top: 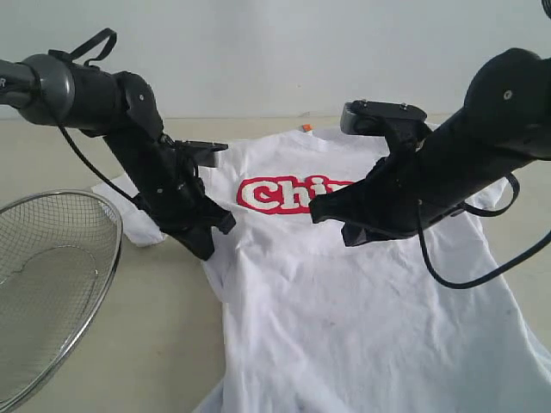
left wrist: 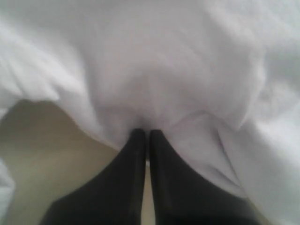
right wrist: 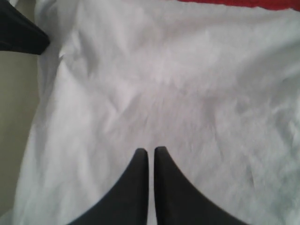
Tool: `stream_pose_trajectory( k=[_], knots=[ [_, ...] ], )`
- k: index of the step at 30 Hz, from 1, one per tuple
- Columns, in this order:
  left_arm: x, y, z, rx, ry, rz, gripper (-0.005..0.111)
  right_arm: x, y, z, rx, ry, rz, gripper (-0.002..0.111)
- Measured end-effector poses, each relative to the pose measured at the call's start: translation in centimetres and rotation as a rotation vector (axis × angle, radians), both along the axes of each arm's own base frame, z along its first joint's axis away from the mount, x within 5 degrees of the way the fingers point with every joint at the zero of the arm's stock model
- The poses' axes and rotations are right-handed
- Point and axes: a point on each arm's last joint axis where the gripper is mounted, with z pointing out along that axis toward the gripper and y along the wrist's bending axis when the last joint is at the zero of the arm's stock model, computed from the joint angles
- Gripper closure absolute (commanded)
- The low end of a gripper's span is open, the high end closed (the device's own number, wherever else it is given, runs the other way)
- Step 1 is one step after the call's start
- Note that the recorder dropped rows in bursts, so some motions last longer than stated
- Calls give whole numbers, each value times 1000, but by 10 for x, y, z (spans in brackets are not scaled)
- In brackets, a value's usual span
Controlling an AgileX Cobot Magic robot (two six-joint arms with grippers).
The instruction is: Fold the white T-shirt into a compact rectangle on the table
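The white T-shirt (top: 344,301) lies chest up on the table (top: 164,344), its red banner (top: 284,194) partly covered by my right arm. An orange neck tag (top: 306,128) shows at the collar. My left gripper (top: 207,245) is down at the shirt's left side edge, below the sleeve. In the left wrist view the left gripper (left wrist: 143,133) is shut, and the cloth of the T-shirt (left wrist: 187,70) puckers at its tips. My right gripper (top: 320,209) hovers over the chest. It is shut in the right wrist view (right wrist: 151,151), with nothing in it, above the smooth T-shirt (right wrist: 187,93).
A round wire-mesh basket (top: 52,258) stands on the table at the near left, close to the left arm. The shirt's left sleeve (top: 129,202) lies spread toward it. Bare table (left wrist: 47,154) shows beside the shirt's edge. The shirt's hem runs out of the exterior view's lower edge.
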Motion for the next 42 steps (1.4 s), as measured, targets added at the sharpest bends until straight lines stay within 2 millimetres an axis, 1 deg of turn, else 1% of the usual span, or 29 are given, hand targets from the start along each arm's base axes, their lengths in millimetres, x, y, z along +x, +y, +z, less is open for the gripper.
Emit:
stream_pose_trajectory(
  k=[4, 11, 14, 17, 20, 22, 25, 27, 29, 31, 33, 35, 37, 38, 42],
  knots=[
    [9, 5, 5, 72, -46, -21, 102, -1, 0, 0, 0, 6, 2, 108],
    [21, 11, 16, 163, -70, -26, 102, -2, 0, 0, 0, 16, 7, 108],
    [21, 13, 18, 185, -52, -26, 102, -2, 0, 1, 1, 11, 7, 108],
    [15, 10, 19, 143, 17, -27, 102, -3, 0, 5, 0, -2, 16, 108],
    [7, 5, 36, 66, 56, -51, 102, -5, -1, 10, 2, -12, 24, 108],
    [4, 2, 54, 22, 36, -56, 102, -7, -1, 15, 7, -24, 28, 108],
    [-5, 2, 94, -30, -20, -58, 102, -14, -4, 24, 15, -57, 25, 108],
    [-18, 3, 120, -71, -49, -57, 102, -22, -6, 28, 18, -75, 21, 108],
    [-36, 5, 136, -91, -64, -75, 102, -32, -10, 28, 21, -81, 9, 108],
    [-58, 4, 150, -102, -77, -93, 102, -43, -14, 27, 28, -81, -11, 108],
    [-81, 2, 154, -103, -72, -116, 102, -58, -19, 23, 30, -66, -26, 108],
    [-103, -1, 151, -100, -56, -142, 102, -74, -25, 17, 32, -46, -40, 108],
    [-126, -5, 140, -87, -30, -169, 102, -88, -29, 10, 27, -25, -44, 108],
    [-134, -7, 134, -81, -18, -174, 102, -94, -31, 7, 26, -19, -46, 108],
    [-176, -14, 95, -24, 85, -210, 102, -109, -36, 6, 30, -21, -50, 108]
  ],
)
